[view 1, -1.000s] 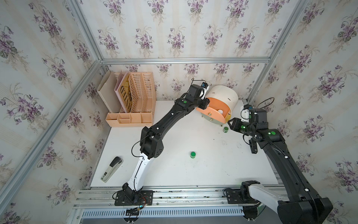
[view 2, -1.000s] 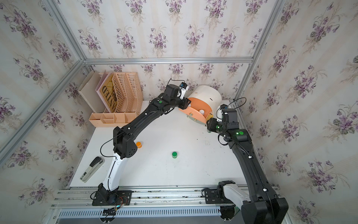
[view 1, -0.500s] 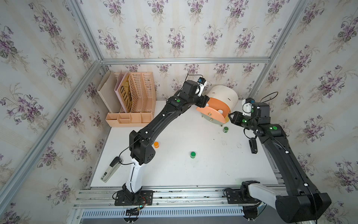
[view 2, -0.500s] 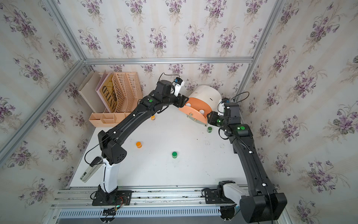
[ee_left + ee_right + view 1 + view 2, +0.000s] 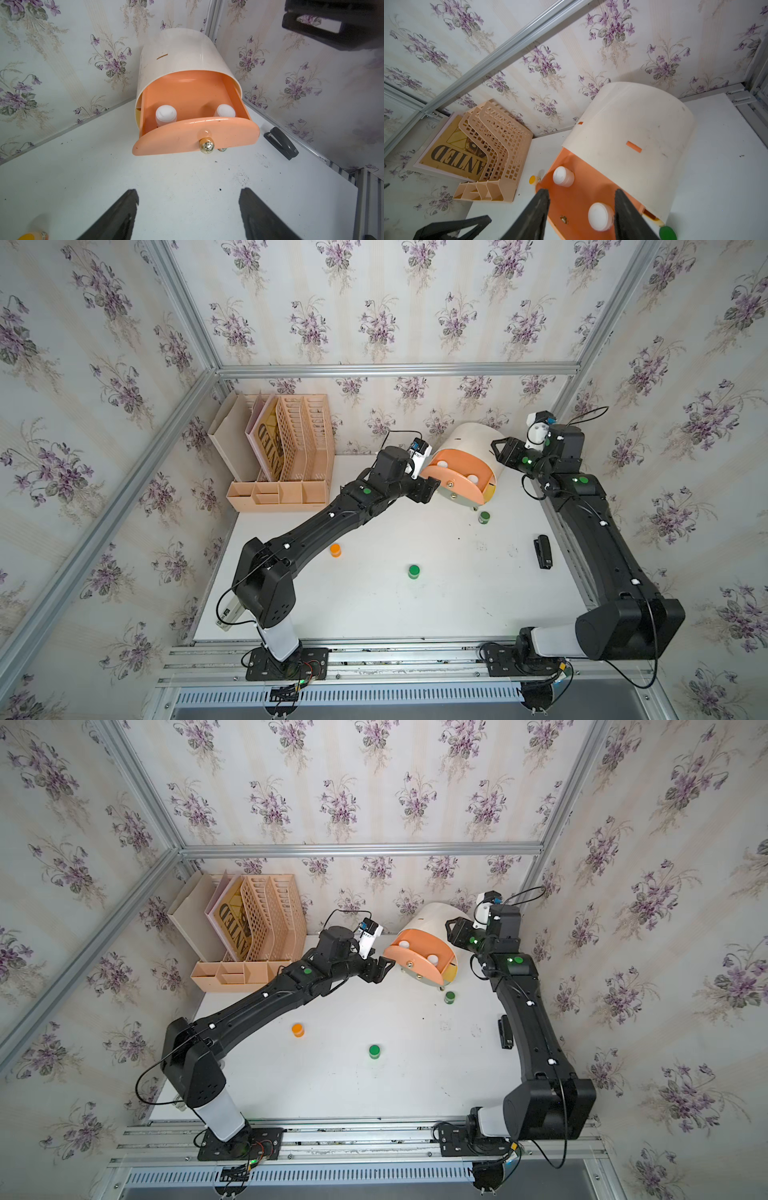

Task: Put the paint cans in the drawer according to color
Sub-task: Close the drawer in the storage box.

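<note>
The drawer [image 5: 465,466] [image 5: 424,952] stands at the back right, a white drum whose peach top tray [image 5: 193,133] [image 5: 583,197] is pulled out. Two white paint cans [image 5: 444,464] [image 5: 473,478] [image 5: 165,115] [image 5: 600,216] lie in the tray. On the table stand an orange can [image 5: 335,550] [image 5: 297,1029] and two green cans [image 5: 413,571] [image 5: 483,517] [image 5: 374,1051]. A yellow can [image 5: 534,180] sits beside the tray. My left gripper [image 5: 430,489] [image 5: 384,970] [image 5: 189,193] is open and empty, short of the knob [image 5: 206,145]. My right gripper [image 5: 498,452] [image 5: 451,928] [image 5: 581,192] hovers open above the tray.
A peach file rack [image 5: 291,448] [image 5: 492,149] fills the back left corner. A black stapler [image 5: 542,551] [image 5: 280,142] lies near the table's right edge, and a grey one [image 5: 226,614] lies by the left arm's base. Walls close in on three sides.
My left gripper has opened wider and backed away from the drawer front. My right gripper has risen over the cabinet and opened.
</note>
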You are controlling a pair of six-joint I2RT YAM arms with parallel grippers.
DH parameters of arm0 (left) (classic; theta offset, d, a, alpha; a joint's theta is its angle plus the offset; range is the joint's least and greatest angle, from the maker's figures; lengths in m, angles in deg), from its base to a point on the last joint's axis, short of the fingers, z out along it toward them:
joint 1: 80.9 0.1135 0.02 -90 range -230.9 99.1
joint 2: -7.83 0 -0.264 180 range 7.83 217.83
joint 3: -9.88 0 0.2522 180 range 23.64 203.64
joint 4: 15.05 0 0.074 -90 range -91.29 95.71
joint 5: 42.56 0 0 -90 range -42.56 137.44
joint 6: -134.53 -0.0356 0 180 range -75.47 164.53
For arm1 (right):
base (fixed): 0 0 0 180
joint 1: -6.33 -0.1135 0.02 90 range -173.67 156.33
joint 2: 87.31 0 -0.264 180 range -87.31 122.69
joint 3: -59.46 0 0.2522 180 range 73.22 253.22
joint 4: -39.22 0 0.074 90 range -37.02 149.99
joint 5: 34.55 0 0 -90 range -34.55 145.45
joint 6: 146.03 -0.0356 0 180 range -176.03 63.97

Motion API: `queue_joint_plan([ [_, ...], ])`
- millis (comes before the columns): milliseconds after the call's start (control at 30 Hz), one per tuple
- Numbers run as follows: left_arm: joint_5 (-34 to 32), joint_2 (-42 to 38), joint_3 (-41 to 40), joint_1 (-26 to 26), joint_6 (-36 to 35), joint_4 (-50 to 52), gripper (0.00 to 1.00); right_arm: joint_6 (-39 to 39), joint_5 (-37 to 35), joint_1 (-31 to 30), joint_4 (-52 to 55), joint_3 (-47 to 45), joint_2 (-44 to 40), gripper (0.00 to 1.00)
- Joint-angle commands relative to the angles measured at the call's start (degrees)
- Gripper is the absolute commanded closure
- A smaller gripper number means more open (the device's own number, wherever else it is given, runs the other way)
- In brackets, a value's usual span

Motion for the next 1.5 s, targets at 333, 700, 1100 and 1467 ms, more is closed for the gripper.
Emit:
queue_joint_plan([
  [333,-5.71,0.45,-9.56,-4.32,-2.88,-15.86,0.08,1.3,0.4,0.29,-8.07,15.49,16.11,0.18],
  [700,-7.1,1.09,-17.23,-4.86,-2.84,-29.65,0.07,5.33,4.92,1.76,-11.67,16.4,21.48,0.16],
  [1100,-10.61,6.56,-13.31,-6.53,-2.48,-29.57,0.04,7.91,9.13,2.83,-13.36,19.72,28.24,0.17],
  [1467,-12.45,13.26,-5.7,-6.88,-0.8,-29.38,0.18,9.68,9.52,2.99,-13.0,20.85,30.31,0.17],
])
